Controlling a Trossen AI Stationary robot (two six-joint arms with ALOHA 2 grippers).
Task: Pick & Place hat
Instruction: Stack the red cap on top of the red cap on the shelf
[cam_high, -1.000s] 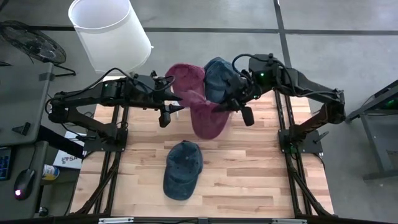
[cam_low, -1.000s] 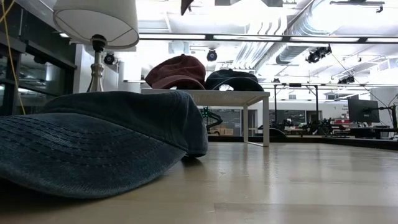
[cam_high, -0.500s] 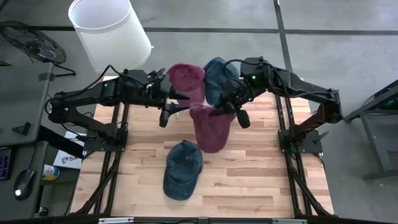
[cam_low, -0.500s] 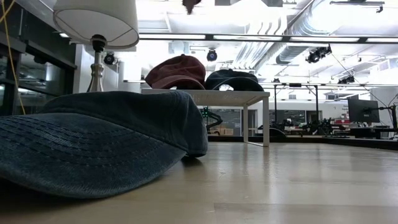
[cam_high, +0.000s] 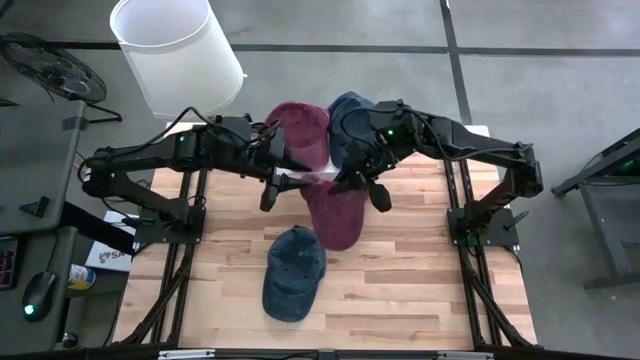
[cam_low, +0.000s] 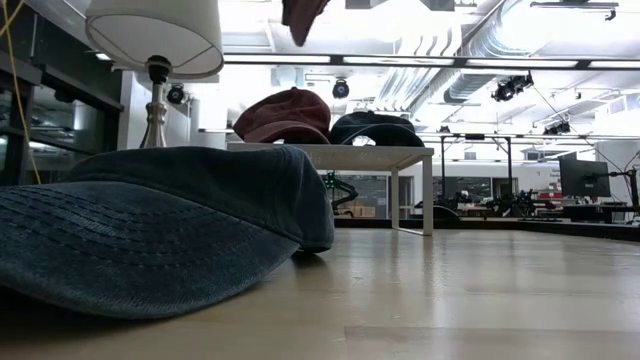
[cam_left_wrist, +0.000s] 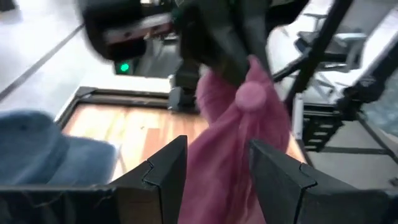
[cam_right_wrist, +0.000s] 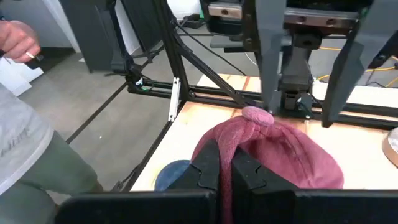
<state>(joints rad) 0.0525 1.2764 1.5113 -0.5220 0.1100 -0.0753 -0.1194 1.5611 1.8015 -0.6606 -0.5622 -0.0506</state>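
A pink cap (cam_high: 335, 215) hangs in the air over the middle of the table, below my right gripper (cam_high: 357, 180), which is shut on it. My left gripper (cam_high: 285, 184) is open at the cap's left side. In the left wrist view its fingers stand on either side of the pink cap (cam_left_wrist: 239, 124). In the low view only the pink cap's lower end (cam_low: 300, 14) shows. A blue denim cap (cam_high: 293, 272) lies on the table near the near edge, brim forward. My right gripper (cam_right_wrist: 225, 163) pinches a raised fold of the pink cap's crown (cam_right_wrist: 225, 146) between its two fingers, close to the top button (cam_right_wrist: 255, 114). It comes from above, slanting from the table's right. The cap is lifted clear and hangs slack below the fingers. My left gripper (cam_left_wrist: 217, 152) has the cap between its open fingers; I cannot tell whether they touch it.
A small white stand (cam_low: 330, 152) at the far edge carries a maroon cap (cam_high: 300, 125) and a dark blue cap (cam_high: 348, 112). A white lampshade (cam_high: 175, 50) stands off the far left corner. A person (cam_right_wrist: 18, 143) is beside the table's near edge.
My right gripper has moved toward the table's left and a little down, carrying the pink cap toward my left gripper. The cap now hangs lower, and more of its lower end shows in the low view. My left gripper has edged right, up to the cap.
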